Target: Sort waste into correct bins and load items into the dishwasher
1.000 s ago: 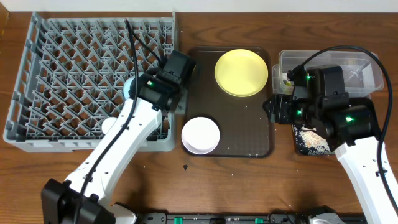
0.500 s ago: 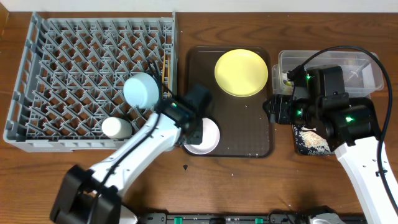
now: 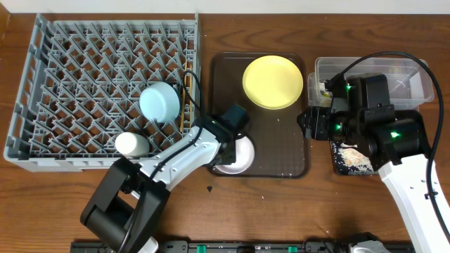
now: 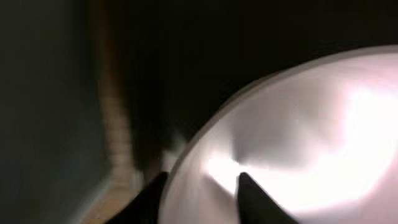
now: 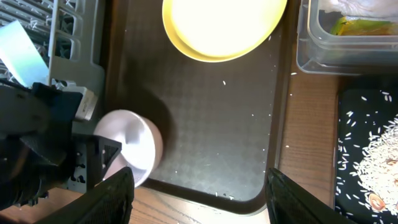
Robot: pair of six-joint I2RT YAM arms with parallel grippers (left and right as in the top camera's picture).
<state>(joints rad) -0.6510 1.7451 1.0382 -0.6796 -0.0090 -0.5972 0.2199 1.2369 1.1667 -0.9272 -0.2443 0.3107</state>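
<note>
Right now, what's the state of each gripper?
Left gripper: open, fingers astride the rim of the round white bowl, not clamped.
Right gripper: open, holding nothing.

The wooden worktop (image 3: 281, 211) carries four things side by side. The brown serving tray (image 3: 281, 140) lies near its middle. Just left of the tray stands the large grey dish rack (image 3: 63, 160). Right of the tray sit the clear tub (image 3: 415, 77), towards the back, and the black tray (image 3: 337, 163) in front of it. A small dark speck (image 3: 209, 188) lies on the bare wood just before the serving tray's front left corner.
</note>
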